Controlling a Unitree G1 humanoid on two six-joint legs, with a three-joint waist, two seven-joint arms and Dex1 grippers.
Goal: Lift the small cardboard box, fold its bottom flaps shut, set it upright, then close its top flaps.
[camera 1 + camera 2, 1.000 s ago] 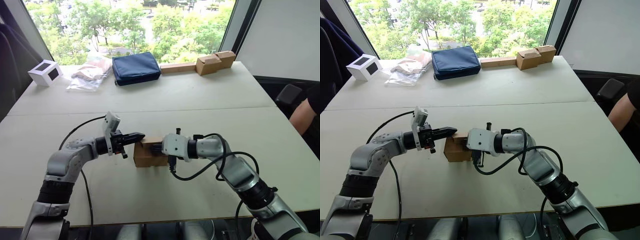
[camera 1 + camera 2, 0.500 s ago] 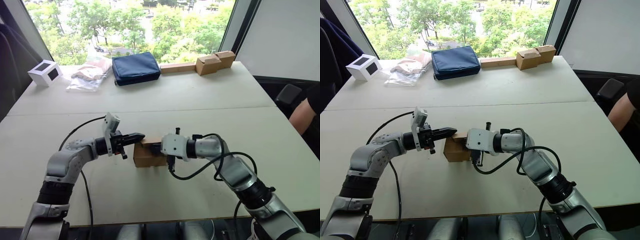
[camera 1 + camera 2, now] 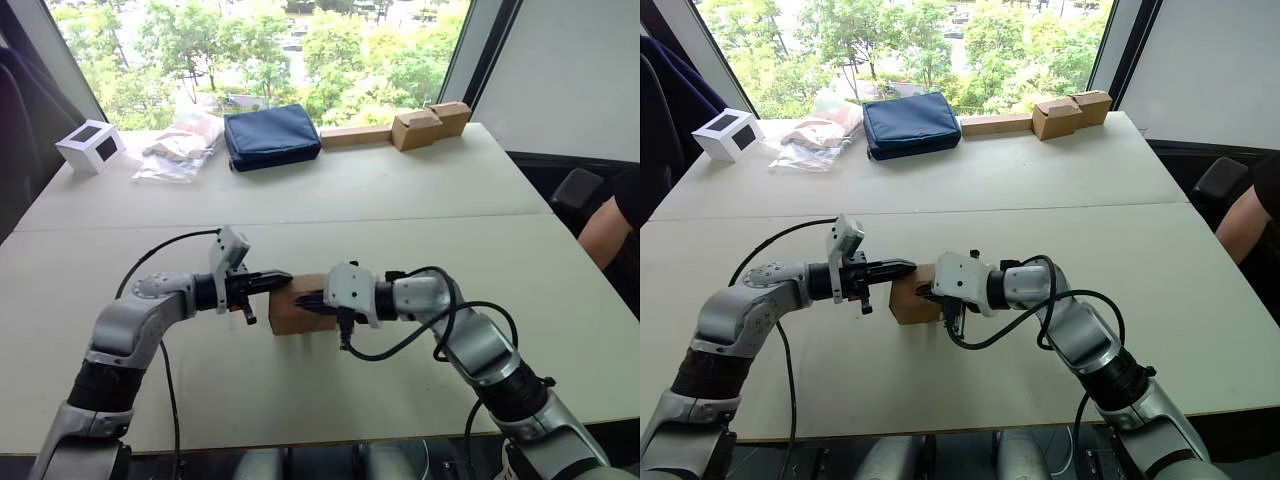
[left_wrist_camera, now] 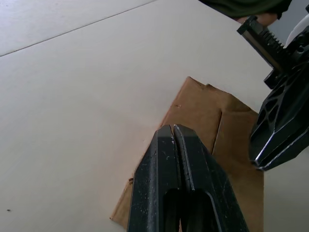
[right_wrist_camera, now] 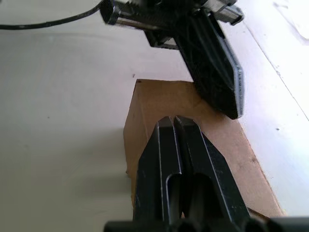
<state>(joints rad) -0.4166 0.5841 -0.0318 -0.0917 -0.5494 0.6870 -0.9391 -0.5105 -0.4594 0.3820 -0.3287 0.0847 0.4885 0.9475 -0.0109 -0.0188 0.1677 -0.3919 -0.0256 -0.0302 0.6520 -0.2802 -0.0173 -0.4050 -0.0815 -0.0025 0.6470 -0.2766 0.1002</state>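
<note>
— Sitting upright mid-table, the small cardboard box (image 3: 296,311) — are its top flaps (image 4: 227,140) shutting?
— Nearly; left gripper (image 3: 288,277) and right gripper (image 3: 303,298), both clenched empty, are pressing them flat

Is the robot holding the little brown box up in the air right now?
No: the small cardboard box sits on the table, with the shut left gripper and right gripper pressing over its top.

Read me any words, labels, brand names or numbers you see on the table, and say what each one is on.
No text can be read anywhere.
The small cardboard box is plain brown and unmarked.
The white cube has a black face with no legible print.
The navy pouch shows no readable label.
The tan cardboard boxes carry no visible markings.
</note>
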